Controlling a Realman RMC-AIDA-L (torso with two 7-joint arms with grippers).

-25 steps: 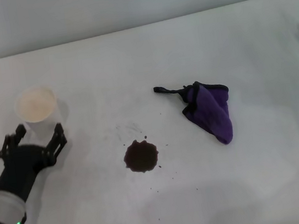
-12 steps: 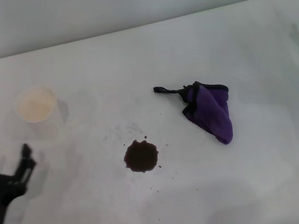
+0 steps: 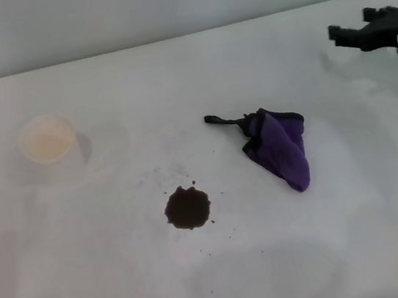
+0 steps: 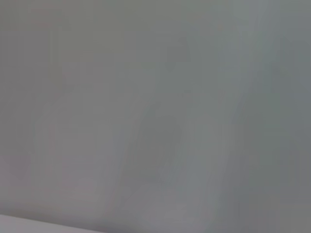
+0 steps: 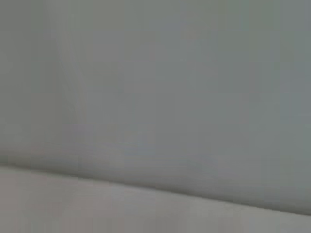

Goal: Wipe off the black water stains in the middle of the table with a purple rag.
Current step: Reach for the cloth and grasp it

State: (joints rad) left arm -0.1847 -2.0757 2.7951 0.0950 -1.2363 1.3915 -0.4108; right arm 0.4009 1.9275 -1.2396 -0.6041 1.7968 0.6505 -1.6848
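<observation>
A: Worktop [image 3: 350,172] contents?
B: Purple rag [image 3: 281,145], crumpled, right of centre. Black water stains [image 3: 187,208], centre, towards the near edge. Cream cup [image 3: 48,138], left side.
A: Claws?
B: Right claw [image 3: 346,33] above far right corner, holding nothing; jaw spread unclear. Left claw not seen.

Soft, even light washes the wide white matte bench [image 3: 173,71]; shadows stay faint; both wrist views are featureless grey blur.
</observation>
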